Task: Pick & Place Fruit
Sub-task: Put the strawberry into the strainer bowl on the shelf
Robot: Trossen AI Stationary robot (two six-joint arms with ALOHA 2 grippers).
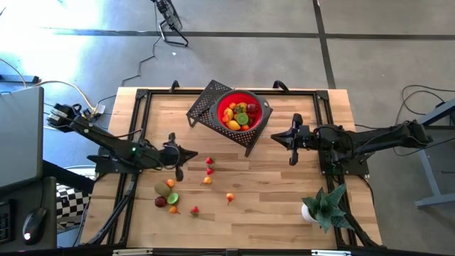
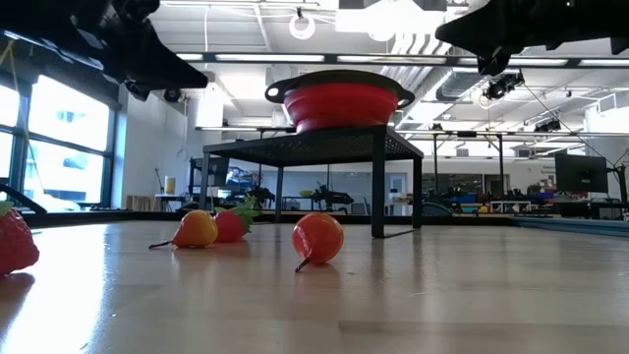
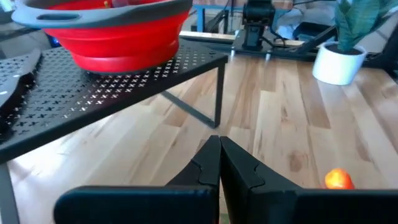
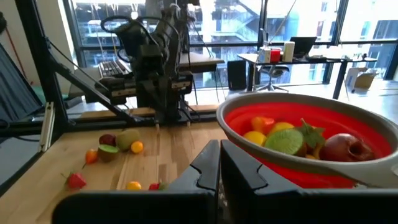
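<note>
The red bowl (image 1: pixel 242 114) stands on a black perforated stand (image 1: pixel 206 107) and holds several toy fruits (image 4: pixel 292 138): yellow, orange, green and dark red. Several more fruits lie on the wood between the arms and the near edge: three red ones (image 1: pixel 210 166), three orange ones (image 1: pixel 207 180), an orange-red one (image 1: pixel 229 198), and a green, brown and dark red cluster (image 1: pixel 167 195). My left gripper (image 1: pixel 186 153) hovers shut and empty left of the red fruits. My right gripper (image 1: pixel 274 136) hovers shut and empty just right of the stand, beside the bowl (image 4: pixel 311 143).
A spiky green plant in a white pot (image 1: pixel 320 206) stands near the table's near right corner. The stand's legs (image 2: pixel 378 187) reach down to the wood. The low view shows fruits (image 2: pixel 318 237) lying in front of the stand. Bare wood lies between stand and plant.
</note>
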